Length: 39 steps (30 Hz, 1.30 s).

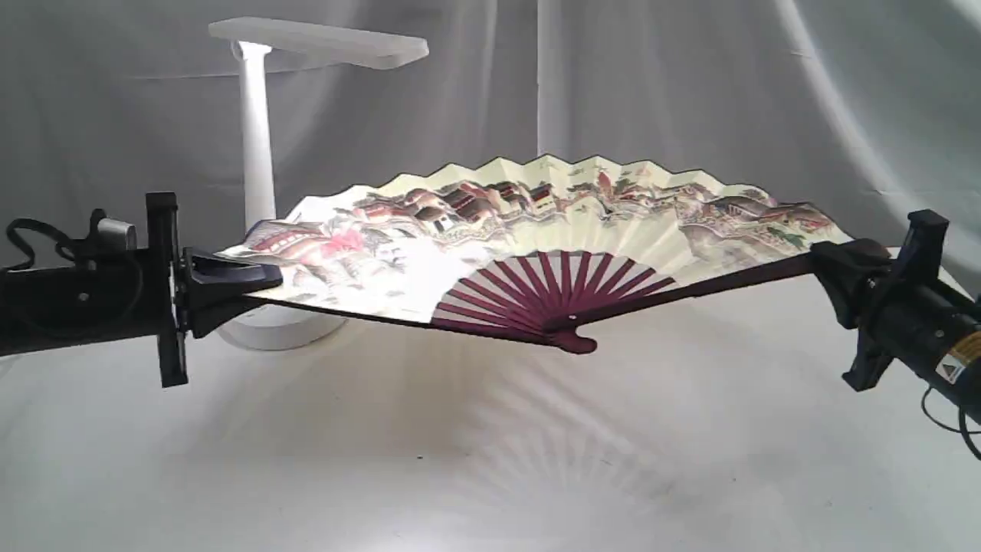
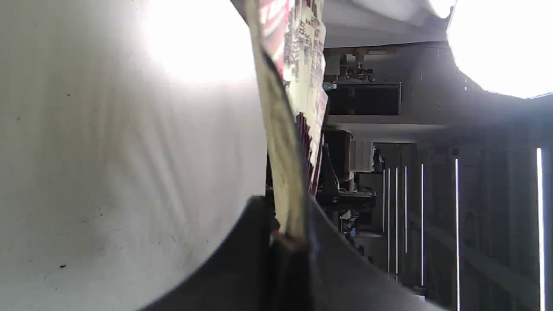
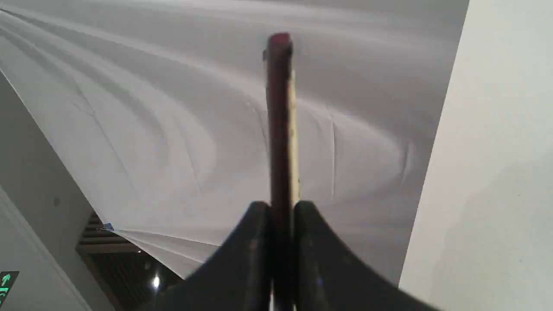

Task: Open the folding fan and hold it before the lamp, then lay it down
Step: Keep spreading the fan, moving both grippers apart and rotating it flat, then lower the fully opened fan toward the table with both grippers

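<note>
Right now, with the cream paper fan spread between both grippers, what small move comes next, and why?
Probably lower both arms together, evenly. The cream pleated fan with maroon ribs is fully spread, nearly flat, above the white cloth, with the left gripper and right gripper shut on its end ribs.

White cloth spread beneath both sets of jaws, faintly creased, a few dark specks. Grey drape hangs in folds behind them. Beyond the left jaws: dark shelving, thin bright vertical strips, a blown-out glare. Beside the right jaws, a plain white panel. On their other side, well apart, a green sign and dark slats.
</note>
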Motion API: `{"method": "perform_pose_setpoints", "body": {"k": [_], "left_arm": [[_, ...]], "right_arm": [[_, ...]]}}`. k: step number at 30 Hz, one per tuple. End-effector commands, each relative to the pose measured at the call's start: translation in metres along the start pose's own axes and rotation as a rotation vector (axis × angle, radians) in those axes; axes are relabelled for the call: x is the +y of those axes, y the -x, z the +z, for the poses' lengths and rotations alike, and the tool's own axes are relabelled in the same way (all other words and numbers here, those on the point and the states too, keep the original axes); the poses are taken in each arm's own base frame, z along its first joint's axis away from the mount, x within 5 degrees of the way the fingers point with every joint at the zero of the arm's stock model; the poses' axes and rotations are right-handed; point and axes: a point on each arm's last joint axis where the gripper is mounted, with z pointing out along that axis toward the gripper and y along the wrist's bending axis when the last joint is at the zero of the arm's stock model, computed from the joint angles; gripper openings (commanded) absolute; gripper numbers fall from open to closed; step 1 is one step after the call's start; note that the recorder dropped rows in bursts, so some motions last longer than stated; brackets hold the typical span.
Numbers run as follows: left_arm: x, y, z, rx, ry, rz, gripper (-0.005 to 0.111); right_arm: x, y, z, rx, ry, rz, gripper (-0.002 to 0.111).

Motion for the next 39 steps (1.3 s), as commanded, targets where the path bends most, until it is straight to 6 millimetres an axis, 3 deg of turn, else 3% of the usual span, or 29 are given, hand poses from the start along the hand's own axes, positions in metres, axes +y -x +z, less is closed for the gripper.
{"method": "perform_pose_setpoints", "body": {"k": [1,9,23,28,39], "left_arm": [[0.0,-0.002,-0.012,0.011,0.071,0.078,0.0],[-0.016,-0.004,-0.016,-0.018,0.042,0.043,0.0],[-0.032,-0.01,-0.02,-0.076,-0.024,-0.025,0.0],[-0.05,-0.012,-0.025,-0.113,-0.073,-0.036,0.0],[-0.088,-0.022,-0.035,-0.121,-0.099,0.019,0.0]], "right_arm": [[0.008,0.02,-0.005,-0.15,0.057,0.051,0.0],[0.015,0.017,-0.004,-0.11,0.071,0.128,0.0],[0.058,0.011,-0.004,-0.068,0.117,0.064,0.0],[0.071,0.01,-0.004,-0.057,0.144,0.109,0.0],[0.071,0.009,-0.005,-0.052,0.134,0.122,0.0]]}}
